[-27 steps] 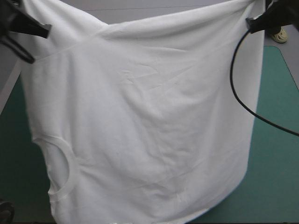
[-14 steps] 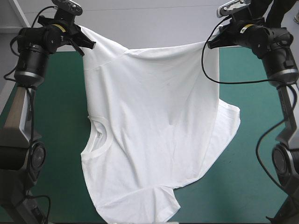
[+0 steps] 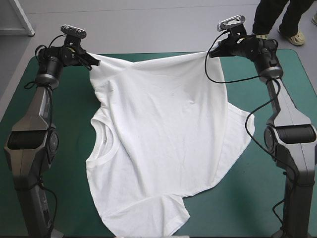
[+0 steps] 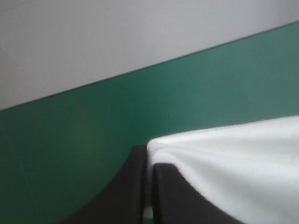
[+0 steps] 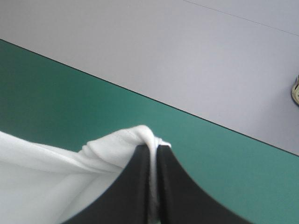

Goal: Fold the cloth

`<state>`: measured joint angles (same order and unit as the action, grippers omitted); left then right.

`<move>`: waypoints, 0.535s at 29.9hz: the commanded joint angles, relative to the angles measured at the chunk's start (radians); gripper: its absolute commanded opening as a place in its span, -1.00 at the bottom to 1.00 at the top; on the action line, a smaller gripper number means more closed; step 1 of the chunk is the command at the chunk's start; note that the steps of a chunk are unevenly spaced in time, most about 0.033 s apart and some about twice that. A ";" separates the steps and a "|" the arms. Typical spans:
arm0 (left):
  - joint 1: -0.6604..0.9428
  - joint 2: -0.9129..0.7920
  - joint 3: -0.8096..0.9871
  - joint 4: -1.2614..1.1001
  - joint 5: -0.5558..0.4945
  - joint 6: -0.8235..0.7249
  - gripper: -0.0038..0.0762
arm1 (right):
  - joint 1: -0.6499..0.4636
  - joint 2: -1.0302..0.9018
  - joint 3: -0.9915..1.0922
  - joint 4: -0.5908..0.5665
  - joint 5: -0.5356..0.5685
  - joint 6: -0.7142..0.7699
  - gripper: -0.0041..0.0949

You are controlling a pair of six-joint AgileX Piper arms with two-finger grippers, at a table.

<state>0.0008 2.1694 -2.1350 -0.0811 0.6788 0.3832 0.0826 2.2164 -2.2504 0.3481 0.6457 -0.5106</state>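
I see the table (image 3: 74,114) under its teal-green cover, pale grey floor (image 3: 148,25) beyond its far edge, evenly lit, and what may be a white frame leg (image 3: 23,17) off the far left corner.

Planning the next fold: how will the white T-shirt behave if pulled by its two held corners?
Likely floppy: the T-shirt sags between the left end effector and right end effector and wrinkles. Probably light, since pinches at two corners hold it. It may drag and bunch on the teal-green cover.
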 commanded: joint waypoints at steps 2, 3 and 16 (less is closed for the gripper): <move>0.003 -0.021 -0.025 -0.049 0.002 0.017 -0.86 | -0.011 -0.040 -0.050 0.035 -0.020 -0.008 -0.78; 0.003 -0.016 -0.025 -0.073 0.007 0.029 -0.85 | -0.011 -0.032 -0.050 0.035 -0.012 -0.008 -0.68; 0.003 -0.038 -0.025 -0.156 0.048 0.069 0.23 | -0.011 -0.044 -0.110 -0.022 0.073 0.029 -0.08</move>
<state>0.0067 2.2342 -2.1319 -0.2094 0.7610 0.4589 0.0826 2.2572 -2.2982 0.3462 0.7408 -0.5056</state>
